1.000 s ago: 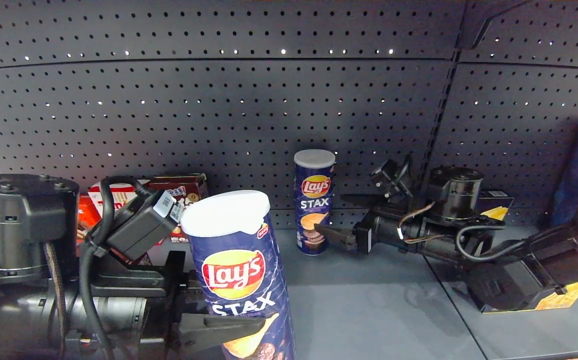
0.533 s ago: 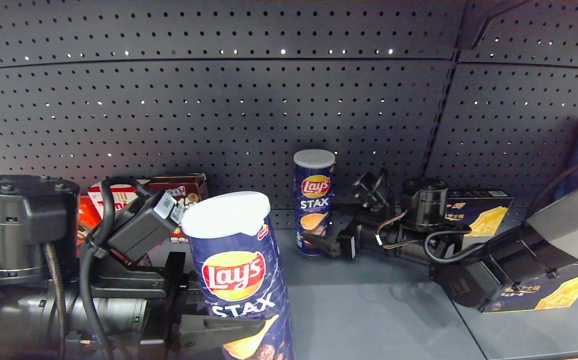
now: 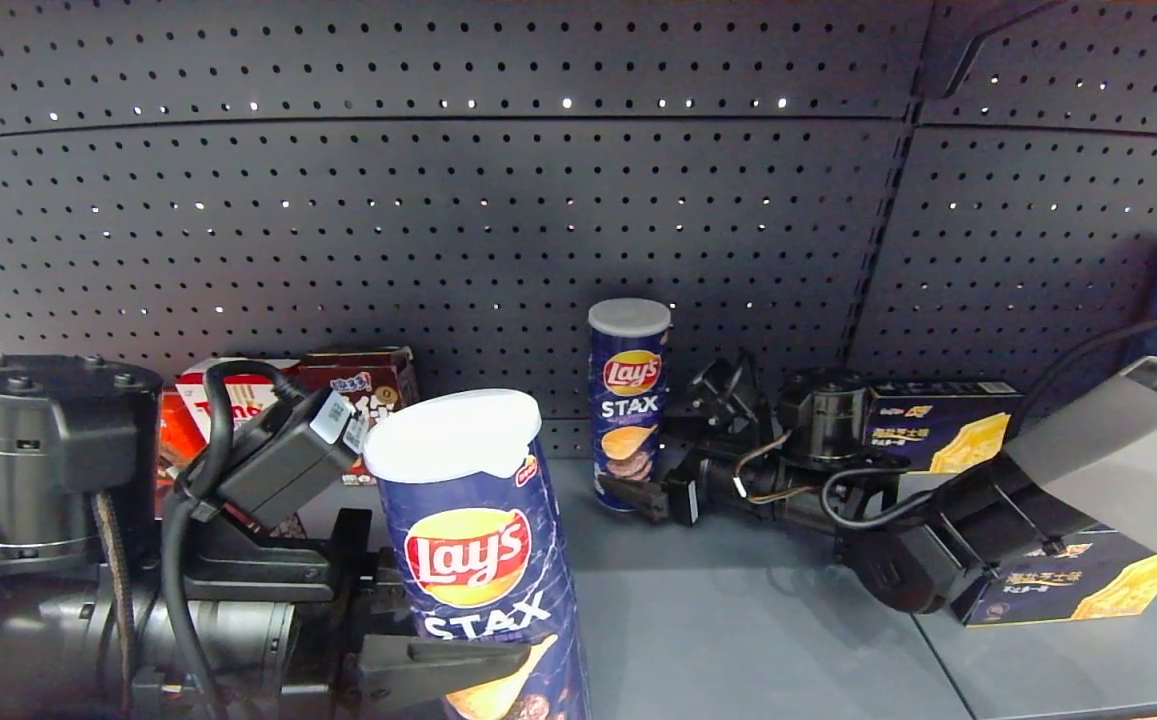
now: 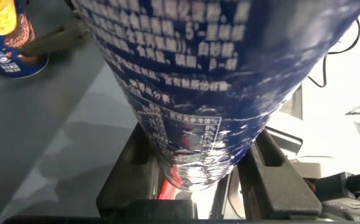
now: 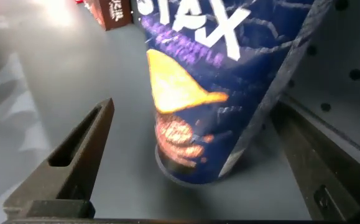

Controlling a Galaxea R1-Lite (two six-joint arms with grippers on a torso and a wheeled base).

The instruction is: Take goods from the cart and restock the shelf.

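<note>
Standing upright at the back of the shelf (image 3: 738,620), just in front of the pegboard (image 3: 438,220), and keeping the same spot as a second ago: the far can (image 3: 628,400). Closing in on it from the right with the right end effector (image 3: 638,487), which is now sitting low after sliding leftward along the shelf. Straddling the can's base with fingers spread wide, gripping nothing, gaps showing on both sides in the right wrist view. Uncovering, through that shift, the dark box (image 3: 938,425) by the pegboard behind the arm. Holding the near can (image 3: 473,540) upright in the left end effector (image 3: 428,625), fingers clamped on its lower body, lid sinking a touch against the earlier frames. Judging the far can as either being squared up in its place or about to be gripped, without being able to tell which. Still needing to set the near can down, probably beside the far one.
</note>
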